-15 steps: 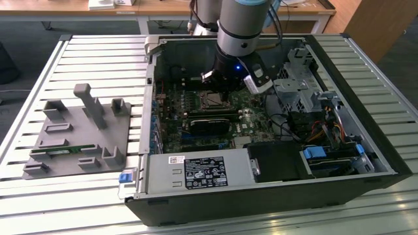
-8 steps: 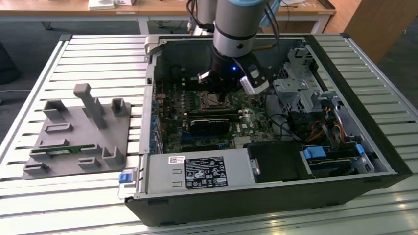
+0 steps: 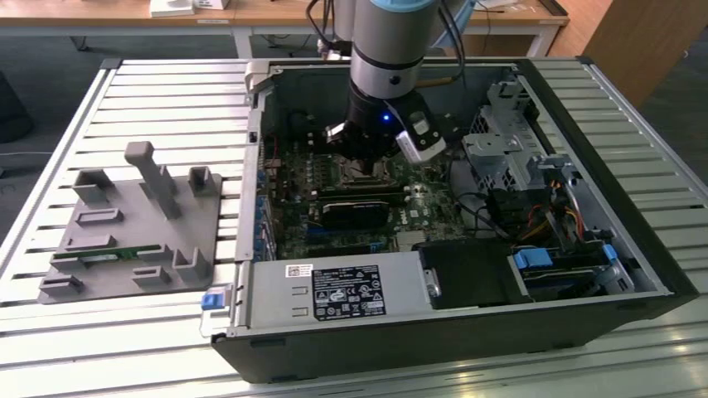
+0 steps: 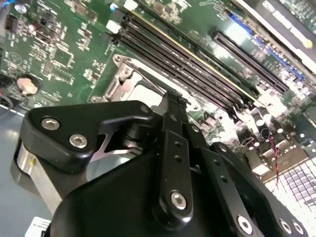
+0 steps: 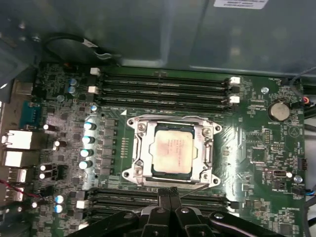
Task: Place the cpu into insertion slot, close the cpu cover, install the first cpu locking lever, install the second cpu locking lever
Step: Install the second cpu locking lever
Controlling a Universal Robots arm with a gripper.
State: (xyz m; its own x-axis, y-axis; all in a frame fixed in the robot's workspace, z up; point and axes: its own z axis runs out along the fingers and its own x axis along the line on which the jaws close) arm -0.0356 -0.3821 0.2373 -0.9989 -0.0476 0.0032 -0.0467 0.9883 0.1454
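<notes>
The cpu sits under the closed cpu cover; jaws apparently pressed together beside it.

The exterior view looks down from high and well back at the open computer case lying on the slatted table, with the arm reaching into it. The first wrist view faces nearly straight down, close over the green circuit board, centred on the insertion slot. The second wrist view looks obliquely along the gripper, very near the same board and slot.
</notes>
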